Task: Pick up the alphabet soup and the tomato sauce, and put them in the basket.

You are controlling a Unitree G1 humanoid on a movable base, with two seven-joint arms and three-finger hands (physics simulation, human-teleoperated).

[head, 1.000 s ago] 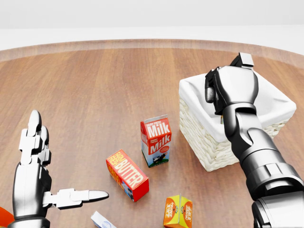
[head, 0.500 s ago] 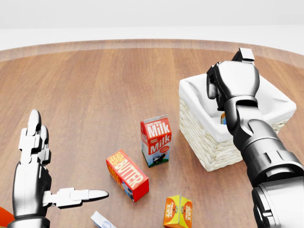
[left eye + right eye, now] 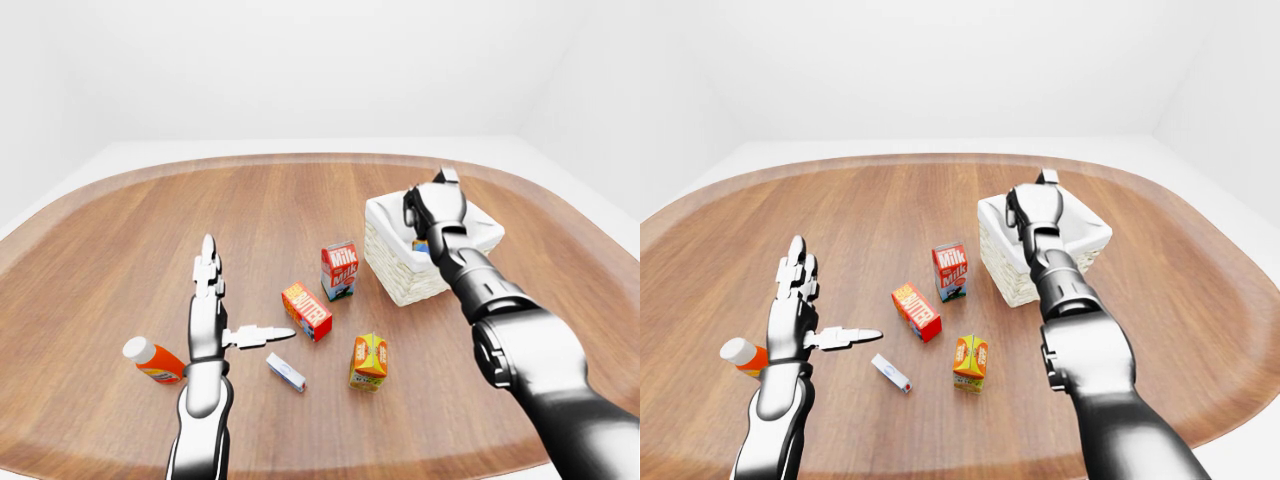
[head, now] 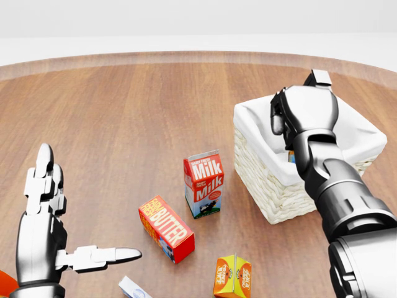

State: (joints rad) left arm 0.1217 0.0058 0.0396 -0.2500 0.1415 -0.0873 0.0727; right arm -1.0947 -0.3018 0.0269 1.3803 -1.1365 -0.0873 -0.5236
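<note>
Over the basket (image 4: 273,198), at the right of the head view, the right hand (image 4: 304,115) hangs with its back to the camera, so its fingers are hidden and I cannot tell how far they are open or if they hold something. Behind the wrist, inside the white lining, only a small blue and orange piece of one can (image 4: 291,155) shows; which can it is, and how its long axis lies, cannot be made out. No second can is visible anywhere. On the wooden table (image 4: 124,112) I count one milk carton (image 4: 203,184) standing upright, one butter box (image 4: 166,228) lying on its long side and pointing toward the lower right, one small orange carton (image 4: 232,277) cut by the bottom edge, one small white and blue box (image 3: 286,372) lying flat, and one orange bottle (image 3: 152,360) with a white cap, lying on its side. The left hand (image 4: 46,217) is fully open and empty, fingers straight up, thumb pointing right.
</note>
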